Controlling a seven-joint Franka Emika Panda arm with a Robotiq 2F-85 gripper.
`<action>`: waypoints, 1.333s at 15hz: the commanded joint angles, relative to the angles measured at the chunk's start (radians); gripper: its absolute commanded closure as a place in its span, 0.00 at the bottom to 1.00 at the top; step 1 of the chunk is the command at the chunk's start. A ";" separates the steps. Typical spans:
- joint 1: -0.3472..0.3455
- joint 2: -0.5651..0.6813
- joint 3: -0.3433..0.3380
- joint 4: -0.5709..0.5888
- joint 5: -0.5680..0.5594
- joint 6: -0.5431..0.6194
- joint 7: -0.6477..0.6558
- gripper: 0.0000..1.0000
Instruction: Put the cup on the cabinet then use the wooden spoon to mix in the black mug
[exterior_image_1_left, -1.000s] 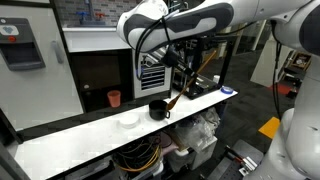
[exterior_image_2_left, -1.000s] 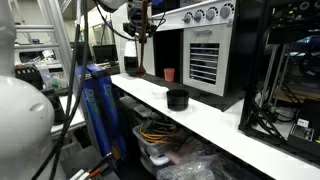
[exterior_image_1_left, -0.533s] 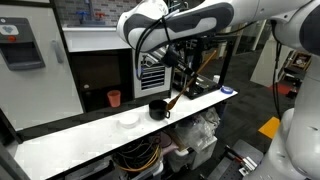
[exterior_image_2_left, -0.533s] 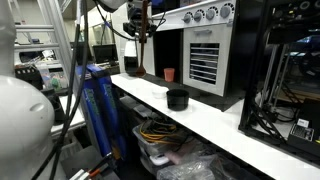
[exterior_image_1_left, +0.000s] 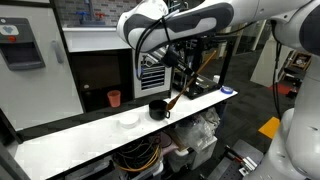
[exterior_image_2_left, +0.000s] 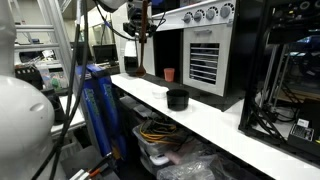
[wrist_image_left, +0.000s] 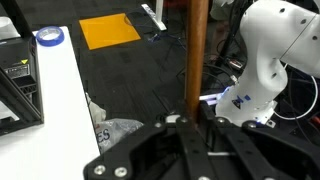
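My gripper is shut on the wooden spoon, whose brown handle rises straight up between the fingers in the wrist view. In an exterior view the gripper hangs just to one side of the black mug, and the spoon's lower end slants down close beside the mug's rim; whether it is inside I cannot tell. The mug stands on the white counter. The orange-red cup stands upright on the dark ledge of the cabinet, also visible as the cup.
A small white bowl sits on the long white counter near the mug. A roll of blue tape lies at the counter's end. The steel knobbed oven stands behind. Bins of cables sit under the counter.
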 joint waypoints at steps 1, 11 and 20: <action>-0.008 0.003 0.010 0.005 -0.001 -0.005 0.001 0.86; -0.008 0.003 0.010 0.005 -0.001 -0.005 0.001 0.86; -0.013 0.008 0.006 0.001 -0.036 0.008 -0.026 0.96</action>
